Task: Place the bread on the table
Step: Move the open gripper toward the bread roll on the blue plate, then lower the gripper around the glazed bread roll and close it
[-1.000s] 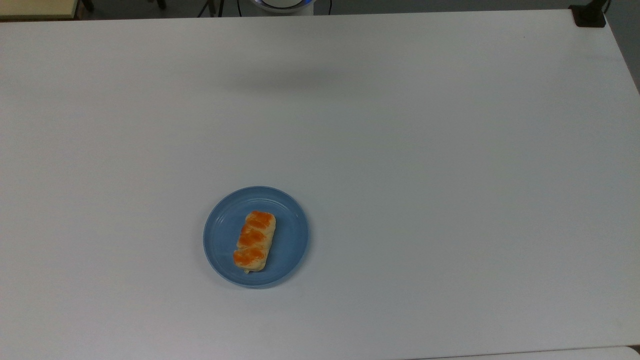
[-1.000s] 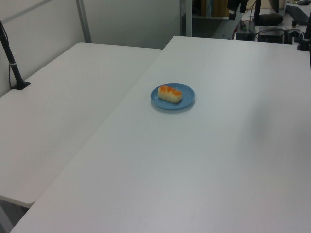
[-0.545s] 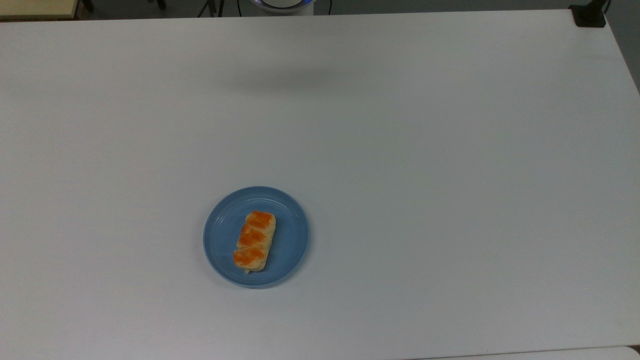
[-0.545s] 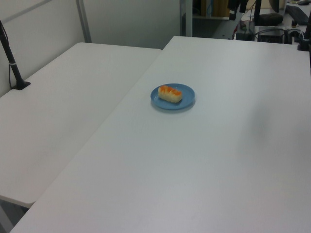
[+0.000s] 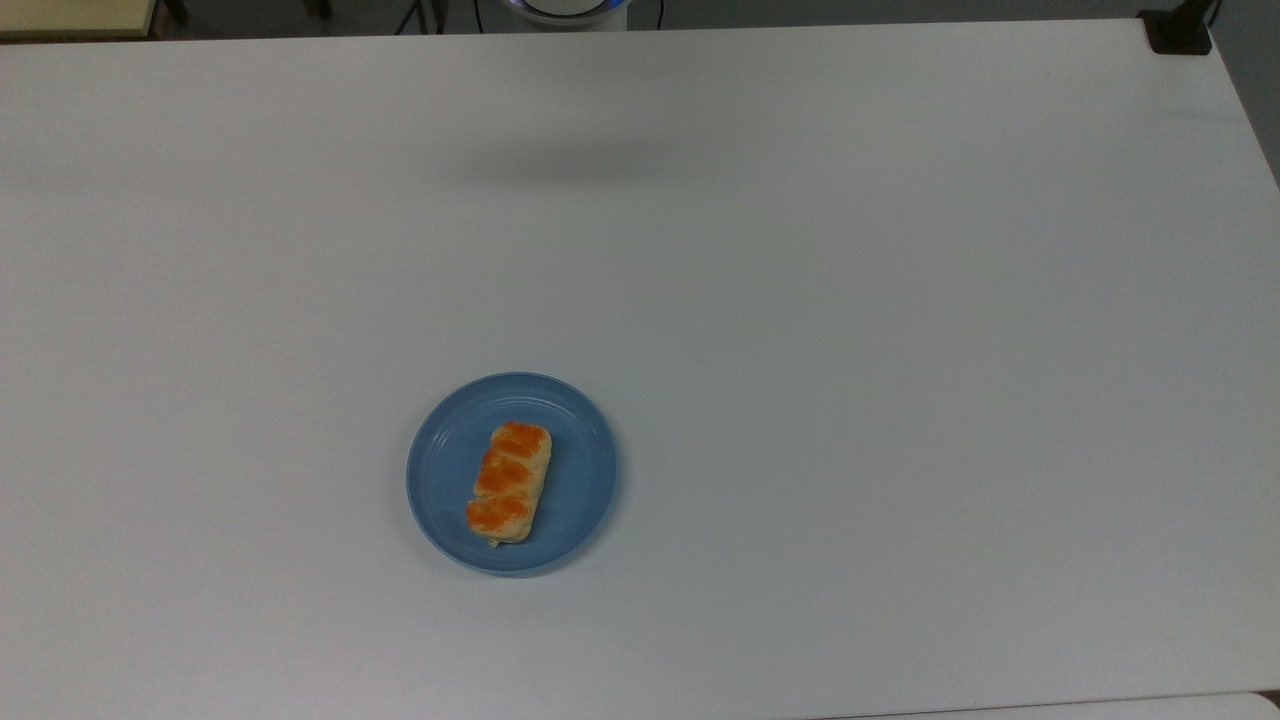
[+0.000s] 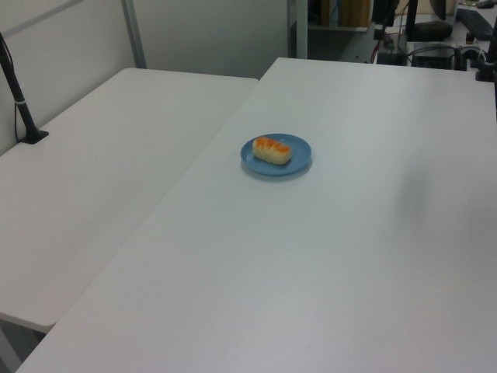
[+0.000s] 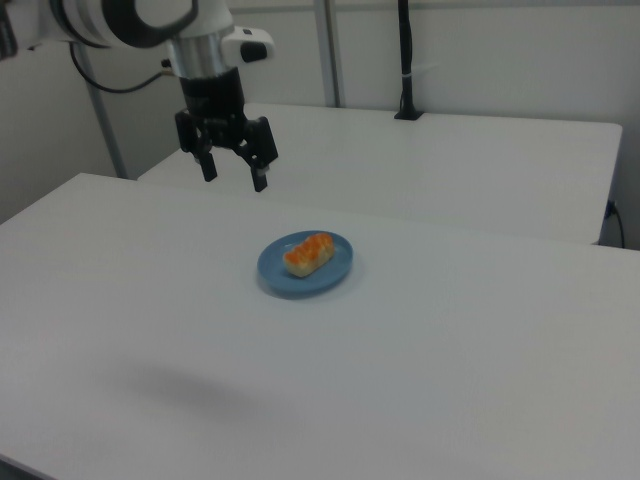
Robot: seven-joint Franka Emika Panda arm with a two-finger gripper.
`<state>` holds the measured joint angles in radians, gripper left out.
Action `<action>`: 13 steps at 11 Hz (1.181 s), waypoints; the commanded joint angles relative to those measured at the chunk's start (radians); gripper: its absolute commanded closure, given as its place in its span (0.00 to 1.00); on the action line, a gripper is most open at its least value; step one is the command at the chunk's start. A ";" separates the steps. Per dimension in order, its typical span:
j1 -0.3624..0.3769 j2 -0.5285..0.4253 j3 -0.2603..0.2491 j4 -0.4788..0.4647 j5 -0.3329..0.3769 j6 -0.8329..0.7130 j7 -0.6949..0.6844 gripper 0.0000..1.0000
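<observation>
I see the table [image 5: 850,300] bare on every side of the plate [image 5: 440,480], so I can come in from any direction. Only the plate's low rim rings the bread [image 5: 510,482]. My gripper [image 7: 234,179] hangs high with its fingers spread, toward the right view's left of the plate, with clear air between them. A post [image 7: 405,60] stands well behind on the neighbouring table [image 7: 480,160].

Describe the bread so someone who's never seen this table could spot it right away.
On the large white table sits one round blue plate. The bread lies on that plate: a small oblong pale-beige loaf with three orange-brown glazed bumps on top.
</observation>
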<state>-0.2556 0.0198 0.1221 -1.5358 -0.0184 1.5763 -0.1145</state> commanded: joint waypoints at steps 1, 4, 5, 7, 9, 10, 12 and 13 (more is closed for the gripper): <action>0.035 0.118 0.002 -0.004 -0.038 0.149 0.083 0.00; 0.073 0.224 0.002 -0.003 -0.095 0.287 0.195 0.00; 0.075 0.253 0.002 -0.003 -0.097 0.347 0.252 0.00; 0.107 0.329 0.002 -0.003 -0.113 0.491 0.367 0.00; 0.120 0.400 0.002 -0.006 -0.190 0.636 0.471 0.00; 0.133 0.435 0.002 -0.006 -0.210 0.689 0.516 0.00; 0.140 0.491 0.002 -0.006 -0.233 0.793 0.577 0.00; 0.153 0.514 0.002 -0.004 -0.253 0.823 0.605 0.00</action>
<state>-0.1249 0.4971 0.1300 -1.5384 -0.2264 2.3250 0.4117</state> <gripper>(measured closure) 0.000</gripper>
